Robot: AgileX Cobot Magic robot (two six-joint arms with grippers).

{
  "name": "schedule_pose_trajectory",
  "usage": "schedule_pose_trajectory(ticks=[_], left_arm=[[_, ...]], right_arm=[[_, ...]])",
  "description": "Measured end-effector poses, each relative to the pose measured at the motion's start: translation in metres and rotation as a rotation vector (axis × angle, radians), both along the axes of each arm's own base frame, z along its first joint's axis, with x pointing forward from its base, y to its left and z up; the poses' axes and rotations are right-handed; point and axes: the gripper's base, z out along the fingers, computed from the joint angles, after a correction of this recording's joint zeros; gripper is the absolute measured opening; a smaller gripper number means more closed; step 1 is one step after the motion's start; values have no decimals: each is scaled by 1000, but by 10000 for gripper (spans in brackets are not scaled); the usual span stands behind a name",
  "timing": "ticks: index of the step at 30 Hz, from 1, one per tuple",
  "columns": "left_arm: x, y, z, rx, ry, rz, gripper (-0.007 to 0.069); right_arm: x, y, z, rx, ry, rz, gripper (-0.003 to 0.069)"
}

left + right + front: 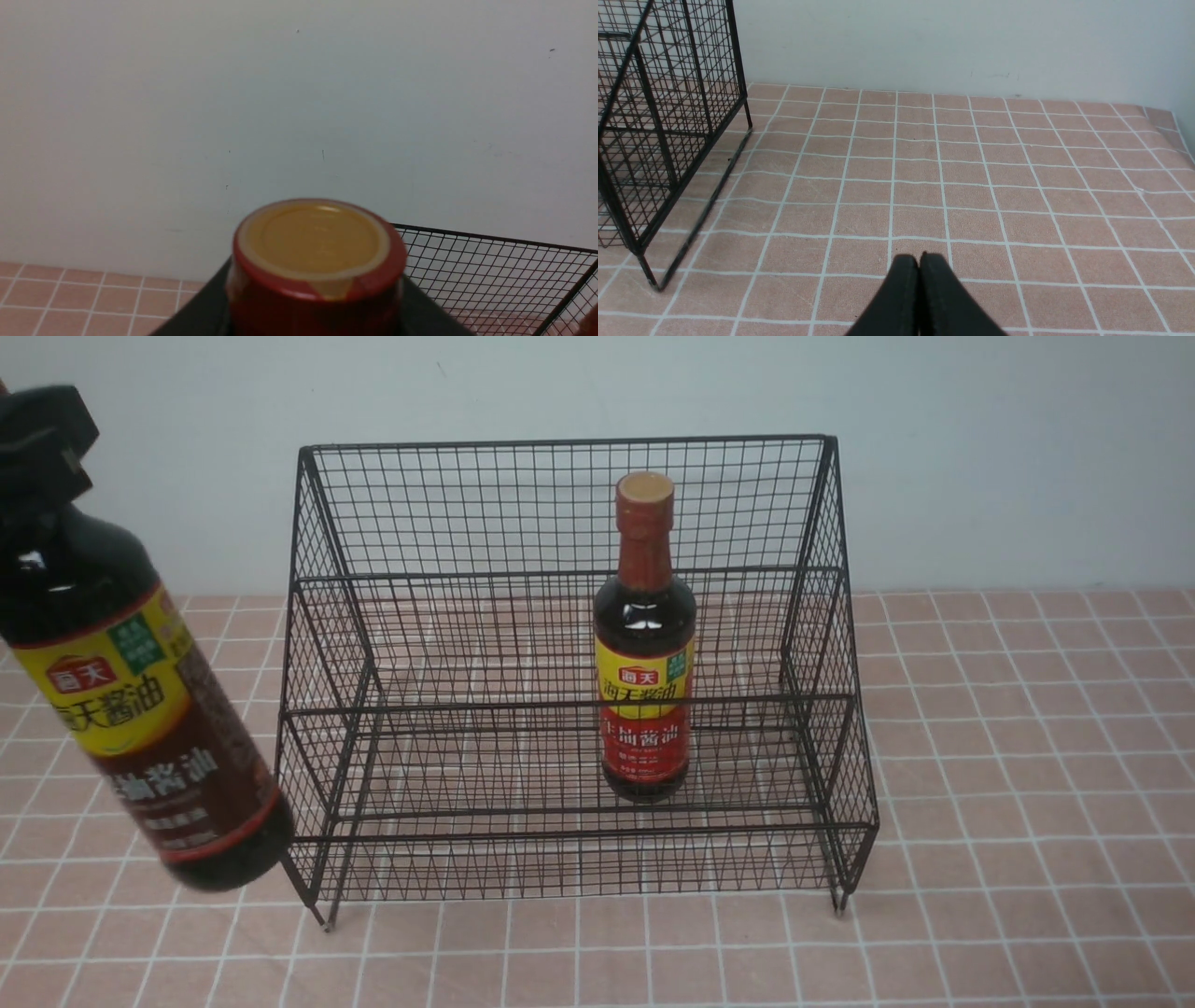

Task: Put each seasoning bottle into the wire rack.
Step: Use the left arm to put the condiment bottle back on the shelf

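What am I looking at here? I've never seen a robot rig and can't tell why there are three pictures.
It is a two-armed robot, and each arm ends in a pincer. The wide picture is taken from between the arms, looking forward. The other two come from cameras on the wrists. On the tiled table stands a black wire rack, with one soy-sauce bottle upright inside it. The left pincer holds a second bottle by its neck, tilted in the air beside the rack. The left wrist camera looks down on that bottle's tan cap. The right wrist picture shows the right pincer, shut and empty, over bare tiles.
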Motion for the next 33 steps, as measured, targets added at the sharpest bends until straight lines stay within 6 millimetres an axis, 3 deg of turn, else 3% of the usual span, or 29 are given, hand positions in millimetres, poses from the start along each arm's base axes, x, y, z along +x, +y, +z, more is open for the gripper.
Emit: schedule_pose_trajectory(ticks=[6,12,16,26,33], left_arm=[[0,-2,1,3,-7,-11,258],[-2,-31,5,18,-72,-149,258],[8,-49,2,58,-113,-205,258],[51,-77,-33,133,-54,-229,258],[63,-85,-55,162,56,-257,258]], right_arm=[[0,0,0,-1,0,0,-12],[0,0,0,-1,0,0,-12],[0,0,0,-1,0,0,-12],[0,0,0,-8,0,2,-12],[0,0,0,-9,0,2,-12]])
